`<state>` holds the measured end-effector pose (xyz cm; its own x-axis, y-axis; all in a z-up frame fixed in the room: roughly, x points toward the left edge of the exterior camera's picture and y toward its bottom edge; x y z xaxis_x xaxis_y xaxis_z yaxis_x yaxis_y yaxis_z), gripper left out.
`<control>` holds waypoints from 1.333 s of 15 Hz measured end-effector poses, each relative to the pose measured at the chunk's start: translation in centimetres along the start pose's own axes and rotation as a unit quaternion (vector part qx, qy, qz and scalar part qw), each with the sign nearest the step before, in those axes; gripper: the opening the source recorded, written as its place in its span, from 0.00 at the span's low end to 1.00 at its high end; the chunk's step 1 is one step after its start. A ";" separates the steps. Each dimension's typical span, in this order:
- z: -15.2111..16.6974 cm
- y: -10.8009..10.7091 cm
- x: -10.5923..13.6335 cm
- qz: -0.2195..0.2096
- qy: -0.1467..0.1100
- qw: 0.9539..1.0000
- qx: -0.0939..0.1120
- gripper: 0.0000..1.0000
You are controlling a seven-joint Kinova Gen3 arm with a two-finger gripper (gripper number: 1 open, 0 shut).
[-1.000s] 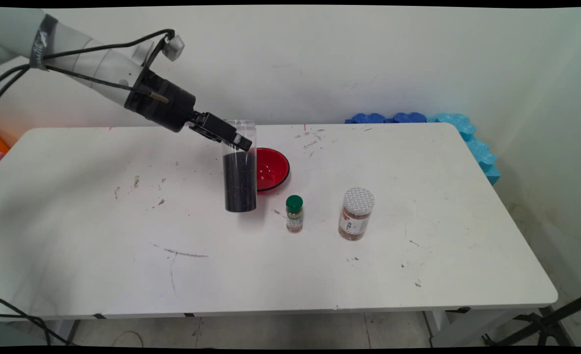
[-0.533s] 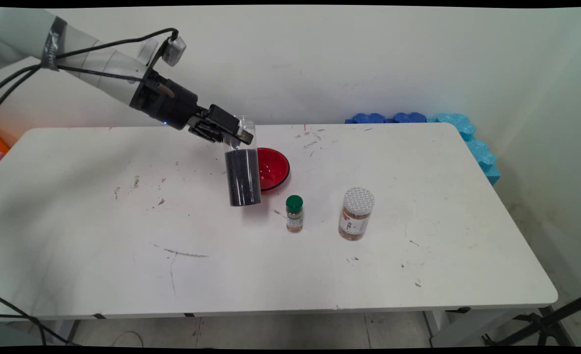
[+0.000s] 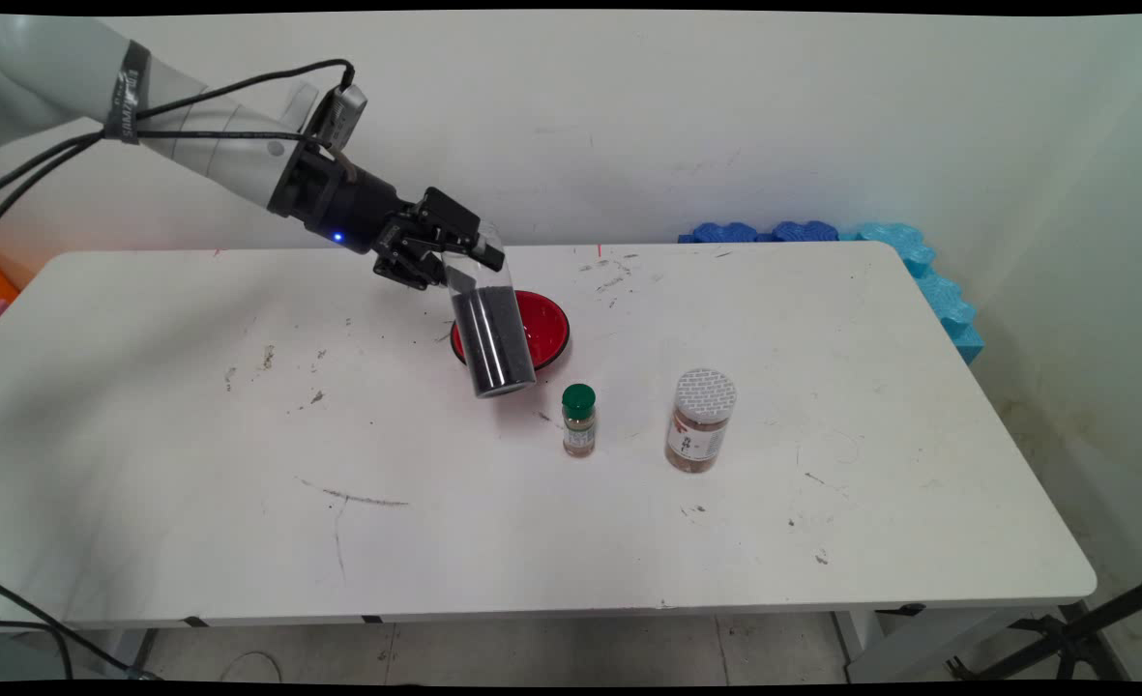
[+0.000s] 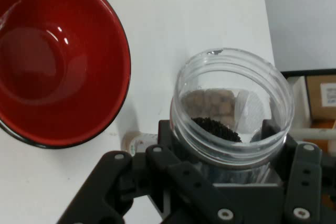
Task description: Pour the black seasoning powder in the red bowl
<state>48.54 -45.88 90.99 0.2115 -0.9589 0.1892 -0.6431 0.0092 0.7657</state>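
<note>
Upper left of centre in the main view, the black two-finger claw [image 3: 462,253] is clamped around the neck of a clear plastic jar of dark granules [image 3: 492,329], tilted and lifted off the white desk [image 3: 193,464]. Just behind it sits a red bowl with a black rim [image 3: 546,329]. Right of the jar stand a small green-capped bottle [image 3: 578,420], then a white-lidded spice jar [image 3: 700,420].

Clear jar [image 3: 489,324] of black grains, red bowl [image 3: 543,329], green-capped bottle [image 3: 578,420], white patterned-lid jar [image 3: 699,420]
</note>
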 end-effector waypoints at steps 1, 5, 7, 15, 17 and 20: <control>0.1 -0.1 0.1 -0.015 0.000 1.000 -0.001 0.00; 0.3 -0.3 0.1 -0.072 -0.002 0.997 -0.006 0.00; 0.4 -0.2 -0.1 -0.101 -0.005 0.995 -0.010 0.00; 0.7 -0.3 -0.1 -0.203 -0.011 0.979 -0.025 0.00; 0.8 -0.3 -0.1 -0.225 -0.013 0.974 -0.028 0.00; 0.9 -0.4 -0.2 -0.254 -0.015 0.967 -0.032 0.00</control>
<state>48.08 -45.93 90.13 0.4661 -0.8523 -0.2372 -0.4151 -0.4475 0.7921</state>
